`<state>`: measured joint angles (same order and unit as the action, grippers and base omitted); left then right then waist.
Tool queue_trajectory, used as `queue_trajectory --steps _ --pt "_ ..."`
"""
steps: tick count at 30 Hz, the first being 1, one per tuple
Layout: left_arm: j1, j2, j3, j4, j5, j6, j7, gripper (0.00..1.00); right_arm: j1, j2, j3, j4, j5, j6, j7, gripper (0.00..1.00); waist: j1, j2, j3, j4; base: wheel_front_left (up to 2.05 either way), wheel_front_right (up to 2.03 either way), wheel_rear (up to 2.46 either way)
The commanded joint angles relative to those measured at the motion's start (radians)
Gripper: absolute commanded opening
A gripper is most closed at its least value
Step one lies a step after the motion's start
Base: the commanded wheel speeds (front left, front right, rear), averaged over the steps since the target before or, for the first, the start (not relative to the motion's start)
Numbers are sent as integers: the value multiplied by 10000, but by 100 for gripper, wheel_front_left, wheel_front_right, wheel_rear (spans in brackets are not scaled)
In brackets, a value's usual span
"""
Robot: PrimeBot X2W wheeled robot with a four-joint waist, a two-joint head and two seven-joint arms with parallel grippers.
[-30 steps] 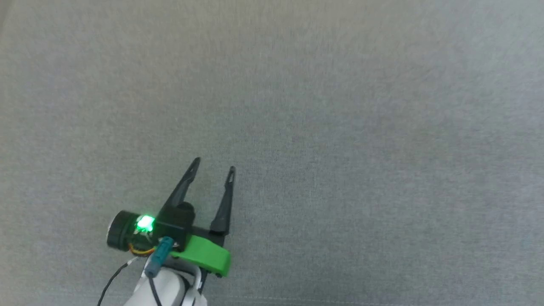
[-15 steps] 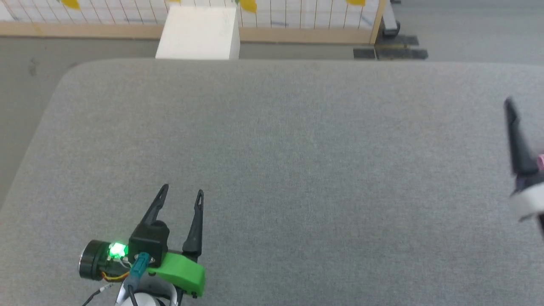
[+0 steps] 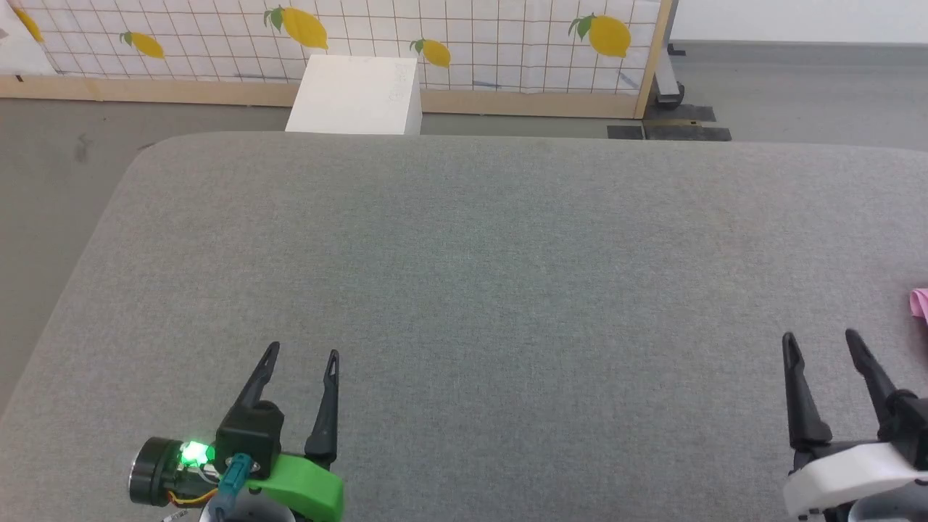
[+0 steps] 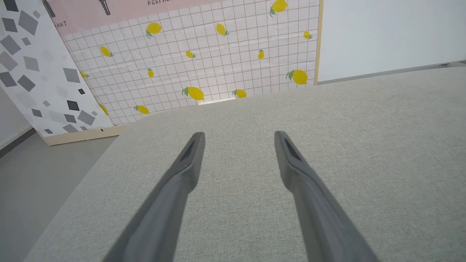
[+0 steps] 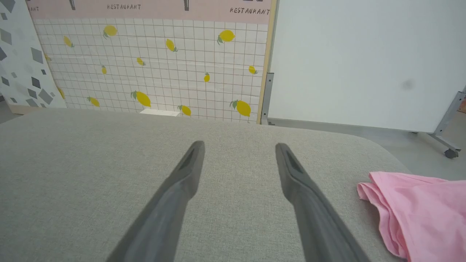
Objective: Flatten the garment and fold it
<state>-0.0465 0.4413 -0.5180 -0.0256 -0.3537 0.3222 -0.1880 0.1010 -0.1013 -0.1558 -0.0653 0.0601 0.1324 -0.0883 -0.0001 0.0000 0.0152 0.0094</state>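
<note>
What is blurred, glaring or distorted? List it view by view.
Head view: even soft light, sharp; the green lamp by the left gripper blooms; the garment is cut by the right edge. Left wrist view: the fingers soften toward the bottom edge; the lemon-print panel shows tilted. Right wrist view: the right gripper blurs near the lens, the garment's folds are crisp.

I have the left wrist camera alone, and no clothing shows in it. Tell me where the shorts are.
Observer: The pink shorts lie folded on the grey pad, to the right of the right gripper.
Operator: Say whether that gripper holds them.
Observer: No. It is open and apart from them.
Operator: Describe the left wrist from above.
Observer: A green light glows on it, behind the open left gripper.
</note>
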Motion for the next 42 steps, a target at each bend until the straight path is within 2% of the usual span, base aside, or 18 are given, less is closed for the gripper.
queue_trajectory --steps 1,11,27,28,42 --pt "133 83 16 17 -55 60 -98 100 161 90 -4 -28 -92 -17 30 100 1 0 -16 14 0 0 0" --pt "143 30 -67 136 -62 59 -240 100 436 395 -3 -5 -203 -17 -9 100 1 0 -60 34 0 0 0" --pt "74 18 -141 179 -179 1 -307 100 417 483 -22 21 -177 -17 5 100 1 0 -11 58 0 0 0" --pt "1 -8 -140 167 -90 0 -251 0 290 454 -17 15 -100 0 0 0 1 0 -11 57 0 0 0" --pt "31 -319 279 172 203 -255 -65 0 186 455 107 66 -134 -1 70 0 1 0 -22 45 0 0 0"
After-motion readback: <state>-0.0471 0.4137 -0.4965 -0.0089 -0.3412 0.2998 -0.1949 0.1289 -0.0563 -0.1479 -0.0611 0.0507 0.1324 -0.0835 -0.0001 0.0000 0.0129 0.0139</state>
